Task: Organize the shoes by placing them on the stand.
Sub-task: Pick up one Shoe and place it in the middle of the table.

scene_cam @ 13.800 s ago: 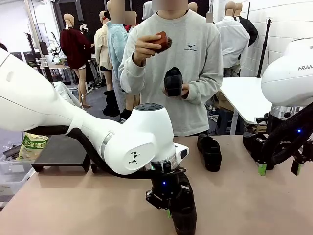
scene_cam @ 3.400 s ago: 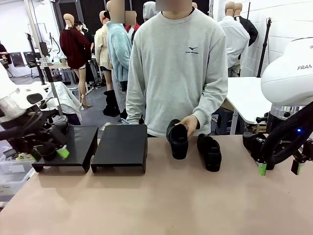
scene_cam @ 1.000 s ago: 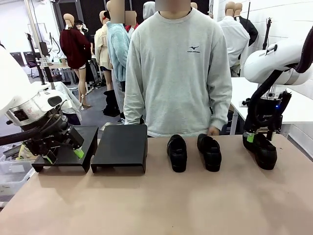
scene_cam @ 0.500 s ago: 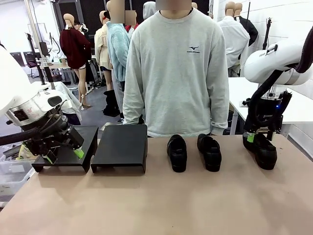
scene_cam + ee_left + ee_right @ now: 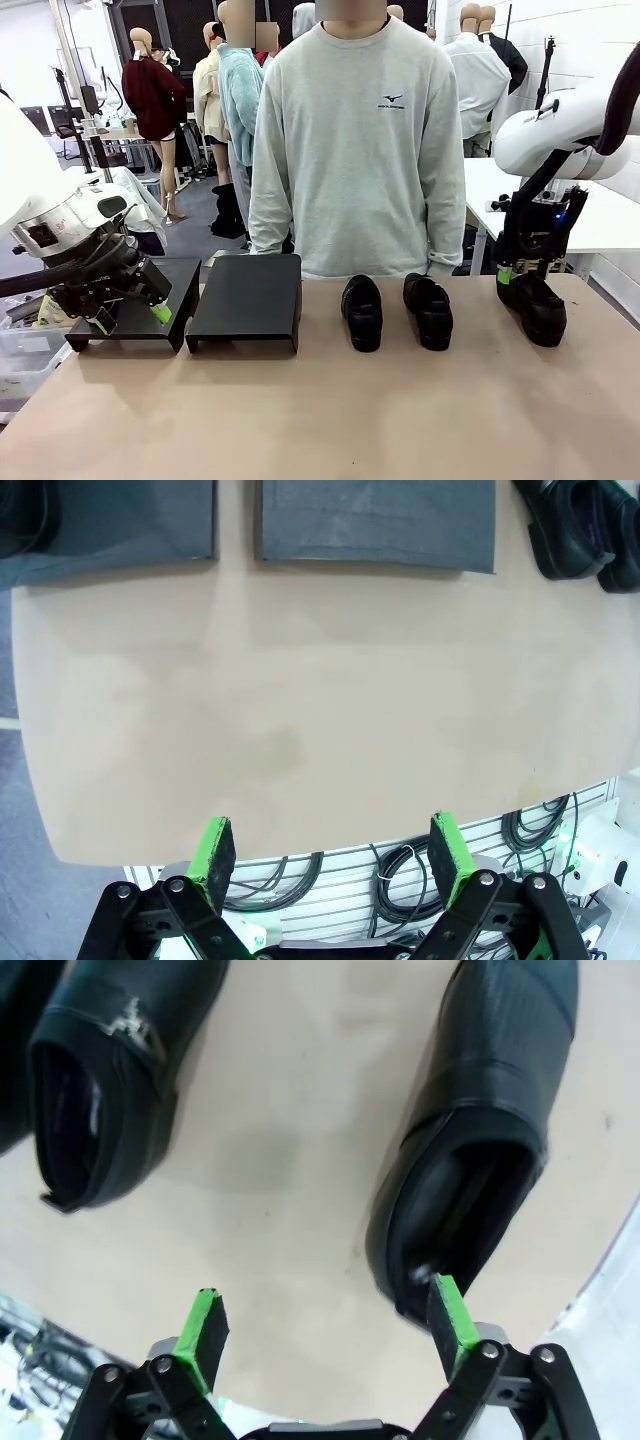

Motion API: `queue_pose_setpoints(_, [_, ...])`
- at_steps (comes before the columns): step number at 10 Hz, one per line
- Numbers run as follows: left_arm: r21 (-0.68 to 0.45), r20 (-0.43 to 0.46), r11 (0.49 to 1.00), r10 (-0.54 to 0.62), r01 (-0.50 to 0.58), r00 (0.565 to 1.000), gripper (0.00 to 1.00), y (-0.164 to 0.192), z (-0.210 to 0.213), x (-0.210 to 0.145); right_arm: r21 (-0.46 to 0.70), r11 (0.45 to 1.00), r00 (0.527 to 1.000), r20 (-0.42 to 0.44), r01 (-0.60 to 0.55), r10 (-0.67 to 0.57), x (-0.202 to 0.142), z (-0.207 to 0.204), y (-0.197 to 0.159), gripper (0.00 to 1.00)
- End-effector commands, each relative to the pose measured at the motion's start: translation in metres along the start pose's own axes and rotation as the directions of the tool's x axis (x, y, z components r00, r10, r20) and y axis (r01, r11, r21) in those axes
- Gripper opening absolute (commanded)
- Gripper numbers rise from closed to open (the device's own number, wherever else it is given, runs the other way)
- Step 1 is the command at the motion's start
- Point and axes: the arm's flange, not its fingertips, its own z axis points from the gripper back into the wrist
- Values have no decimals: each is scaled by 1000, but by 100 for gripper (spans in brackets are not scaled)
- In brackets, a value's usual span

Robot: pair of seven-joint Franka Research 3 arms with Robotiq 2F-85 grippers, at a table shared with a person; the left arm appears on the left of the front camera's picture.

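Shoes [image 5: 362, 312] and stand [image 5: 248, 295] share the tan tabletop [image 5: 320, 420]. Seen from the front, the stand's two matte black risers sit side by side at 9 o'clock. Three glossy black shoes lie with heels toward the robot, from the centre out to 3 o'clock, the third well apart from the pair. Each looks light, with slick leather, a stiff heel and a softer upper. I judge the open collar at the heel the surest hold, one finger inside and one outside. Right fingers [image 5: 525, 275] are spread wide at the 3 o'clock shoe's heel, gripping nothing. Left fingers [image 5: 130, 318] hang equally wide and empty before the outer riser. The person's sweatshirt carries a small chest logo [image 5: 392, 102], its lettering too small to read.
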Motion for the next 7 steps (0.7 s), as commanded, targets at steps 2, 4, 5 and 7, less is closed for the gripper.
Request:
queue_pose_setpoints(2, [1,1,1000,-3,3,1000,100,0,0,-1,-32,999,1000,24,17,-16,27,-18,-8,100])
queue_pose_setpoints(4, [1,1,1000,-3,3,1000,100,0,0,-1,-44,998,999,-6,50,-50,41,-32,-10,100])
queue_pose_setpoints(5, [1,1,1000,-3,3,1000,100,0,0,-1,-44,997,998,-23,65,-66,45,-40,-12,100])
queue_pose_setpoints(7, [1,1,1000,-3,3,1000,100,0,0,-1,-73,991,992,-46,112,-115,49,-54,-15,100])
